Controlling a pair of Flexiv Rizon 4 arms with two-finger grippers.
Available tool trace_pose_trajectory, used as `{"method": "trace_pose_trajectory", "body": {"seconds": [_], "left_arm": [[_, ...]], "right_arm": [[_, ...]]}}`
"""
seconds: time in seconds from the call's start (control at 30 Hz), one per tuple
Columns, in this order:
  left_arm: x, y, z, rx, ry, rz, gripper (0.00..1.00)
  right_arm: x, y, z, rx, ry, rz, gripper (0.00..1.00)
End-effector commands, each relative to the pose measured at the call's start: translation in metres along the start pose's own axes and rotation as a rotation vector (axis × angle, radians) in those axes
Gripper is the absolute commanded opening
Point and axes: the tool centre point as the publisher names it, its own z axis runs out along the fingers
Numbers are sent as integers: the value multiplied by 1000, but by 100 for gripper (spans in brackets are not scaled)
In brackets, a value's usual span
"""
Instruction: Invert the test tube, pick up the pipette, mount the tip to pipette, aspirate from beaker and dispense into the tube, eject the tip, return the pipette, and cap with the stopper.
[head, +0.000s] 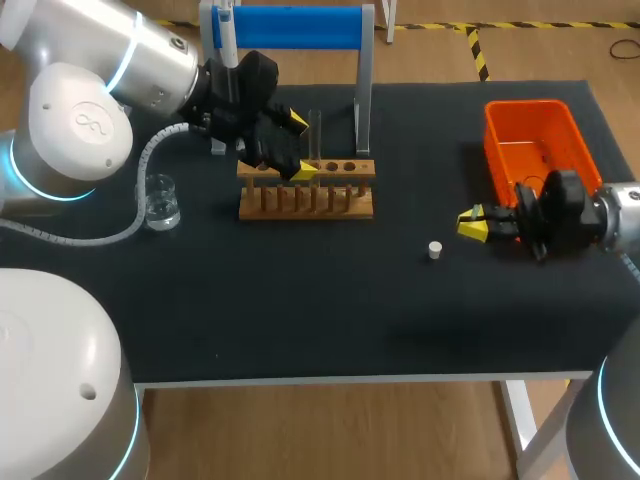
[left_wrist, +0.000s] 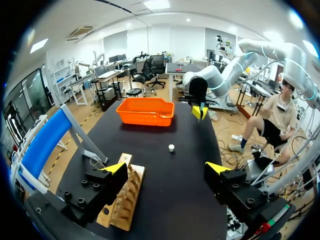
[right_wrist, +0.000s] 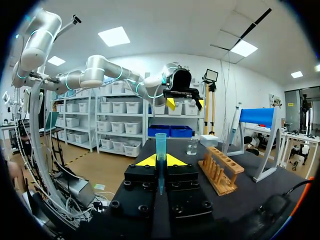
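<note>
Black table (head: 300, 300) with the blue-topped pipette stand (head: 290, 27) at the back. The pipette (head: 228, 40) hangs at the stand's left end. The orange bin (head: 527, 105) sits over on the right side, and the wooden tube rack (head: 305, 205) is just in front of the stand.

The left gripper (head: 301, 147) hangs over the rack's left end with its jaws spread wide and nothing between them; in its wrist view one finger sits right above the rack. The right gripper (head: 475, 223) is well above the table by the bin's front left corner, pointing toward the middle of the table. Its jaws are closed tight on a blue pipette tip (right_wrist: 160, 150), which stands upright between the yellow pads.

The beaker (head: 161, 203) holds some clear liquid and sits left of the rack, under the left arm. The clear test tube (head: 316, 135) stands upright in the rack, just beside the left gripper. It's hard to make out, though. The little white stopper (head: 435, 250) lies on the bare table, between the rack and the right gripper.
</note>
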Motion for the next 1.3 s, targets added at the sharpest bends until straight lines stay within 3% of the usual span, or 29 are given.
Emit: {"method": "trace_pose_trajectory", "body": {"seconds": [0.03,0.4,0.6,0.8,0.97,1.3], "left_arm": [[0,0,-1,-2,3,-1,100],[0,0,-1,-2,3,-1,100],[-39,45,-37,-56,-80,-86,100],[-74,69,-67,-68,-244,-198,100],[-95,82,-75,-80,-413,-309,100],[-115,82,-84,-15,-631,-450,100]], "right_arm": [[1,1,-1,1,-2,-1,0],[1,1,-1,1,-2,-1,0],[1,1,-1,1,-2,-1,0],[1,1,-1,1,-2,-1,0],[1,1,-1,1,-2,-1,0],[1,1,-1,1,-2,-1,0]]}}
